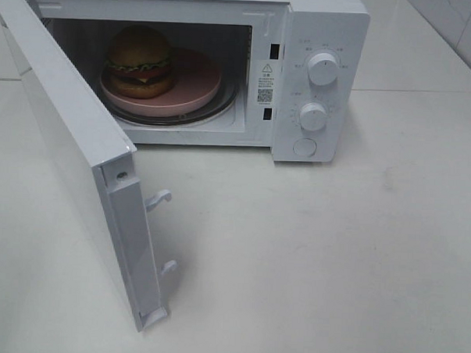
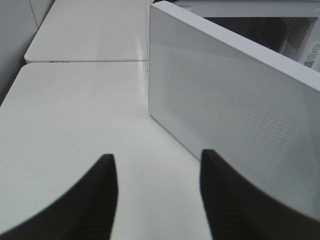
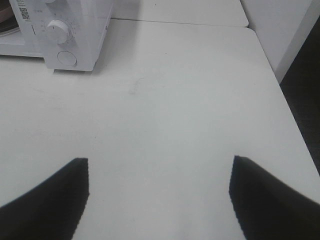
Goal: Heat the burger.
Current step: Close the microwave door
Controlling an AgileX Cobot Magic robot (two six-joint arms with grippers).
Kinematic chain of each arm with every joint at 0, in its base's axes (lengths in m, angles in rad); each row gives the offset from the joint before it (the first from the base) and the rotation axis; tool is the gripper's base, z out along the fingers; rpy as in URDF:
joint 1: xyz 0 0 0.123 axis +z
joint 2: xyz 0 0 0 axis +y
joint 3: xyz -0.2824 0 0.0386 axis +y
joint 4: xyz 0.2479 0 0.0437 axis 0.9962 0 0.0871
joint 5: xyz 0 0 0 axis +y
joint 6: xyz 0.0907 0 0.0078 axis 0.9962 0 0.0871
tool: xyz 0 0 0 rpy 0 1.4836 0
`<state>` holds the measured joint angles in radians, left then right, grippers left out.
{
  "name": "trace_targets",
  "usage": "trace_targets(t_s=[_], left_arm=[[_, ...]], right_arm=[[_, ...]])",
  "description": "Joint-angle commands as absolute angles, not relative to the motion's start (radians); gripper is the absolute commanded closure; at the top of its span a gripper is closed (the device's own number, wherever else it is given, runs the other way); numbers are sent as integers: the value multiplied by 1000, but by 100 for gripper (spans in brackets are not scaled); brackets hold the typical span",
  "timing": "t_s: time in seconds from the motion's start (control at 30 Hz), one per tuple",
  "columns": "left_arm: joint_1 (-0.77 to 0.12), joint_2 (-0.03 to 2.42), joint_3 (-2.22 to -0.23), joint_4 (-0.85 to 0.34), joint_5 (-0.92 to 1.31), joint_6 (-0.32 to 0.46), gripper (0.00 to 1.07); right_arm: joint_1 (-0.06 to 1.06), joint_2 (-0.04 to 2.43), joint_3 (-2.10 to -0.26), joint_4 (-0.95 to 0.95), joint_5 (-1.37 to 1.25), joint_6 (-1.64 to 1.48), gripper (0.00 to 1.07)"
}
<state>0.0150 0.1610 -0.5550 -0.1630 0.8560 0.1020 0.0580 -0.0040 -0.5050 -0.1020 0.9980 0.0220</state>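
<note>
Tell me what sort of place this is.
Likely a kitchen-like test setup: a white microwave with its door open, a burger on a pink plate inside, on a plain white table.

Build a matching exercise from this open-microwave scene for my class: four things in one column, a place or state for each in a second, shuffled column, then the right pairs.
Things
1. tall burger with a glossy golden-brown bun
2. round pink plate
3. white microwave door
4. upper white round dial

Places or states
A. swung wide open
B. directly above the lower white dial
C. resting on the glass turntable
D. sitting on top of the plate

Pairs: 1-D, 2-C, 3-A, 4-B
</note>
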Motion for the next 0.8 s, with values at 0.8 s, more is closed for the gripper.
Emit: trace_targets(t_s=[0.8], left_arm=[[14,469,-211,-286,-92,288,107]], right_arm=[[53,-32,-502,-100,991,17,32]])
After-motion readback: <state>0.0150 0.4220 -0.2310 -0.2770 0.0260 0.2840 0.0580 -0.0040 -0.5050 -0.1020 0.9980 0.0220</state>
